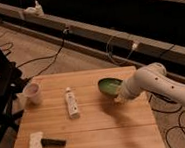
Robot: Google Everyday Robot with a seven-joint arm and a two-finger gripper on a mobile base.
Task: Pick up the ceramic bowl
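The green ceramic bowl point(109, 85) is at the right side of the wooden table point(98, 133). It is tilted, with its opening turned toward the left, and it seems raised off the tabletop. My gripper point(120, 93) is at the end of the white arm that reaches in from the right. It is shut on the bowl's right rim.
A white tube point(71, 102) lies at the table's middle. A pale mug point(33, 93) stands at the left edge. A white and black brush point(43, 142) lies at the front left. A dark frame point(0, 94) stands left of the table. Cables run across the floor behind.
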